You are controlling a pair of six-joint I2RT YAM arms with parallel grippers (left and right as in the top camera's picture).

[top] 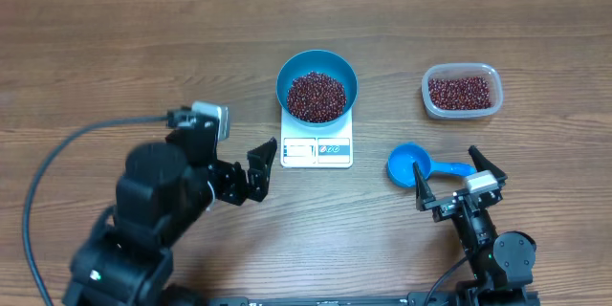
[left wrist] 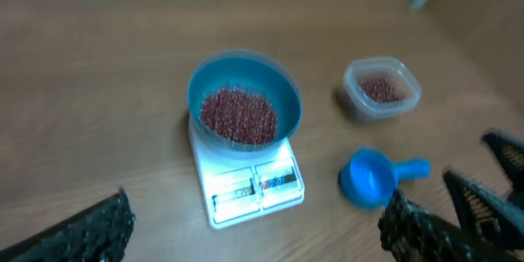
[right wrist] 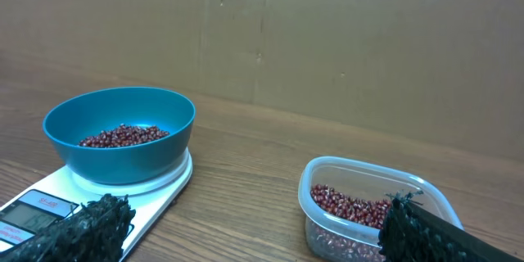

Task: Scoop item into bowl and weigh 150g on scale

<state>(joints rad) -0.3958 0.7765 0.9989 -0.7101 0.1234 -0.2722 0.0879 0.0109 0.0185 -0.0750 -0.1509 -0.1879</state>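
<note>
The left arm (top: 143, 212) bends in from the near left. The left gripper (top: 263, 172) is turned sideways toward the middle, its fingers (left wrist: 90, 231) spread wide with nothing between them. The right arm (top: 494, 249) sits at the near right. The right gripper (top: 446, 163) points away from its base, fingers (right wrist: 82, 228) likewise splayed wide and empty.

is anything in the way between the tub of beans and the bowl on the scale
Nothing visible. Only bare table lies between the tub and the bowl, which sits on the scale. The scoop lies nearer the robot, off that line, by the open right pincer.
</note>
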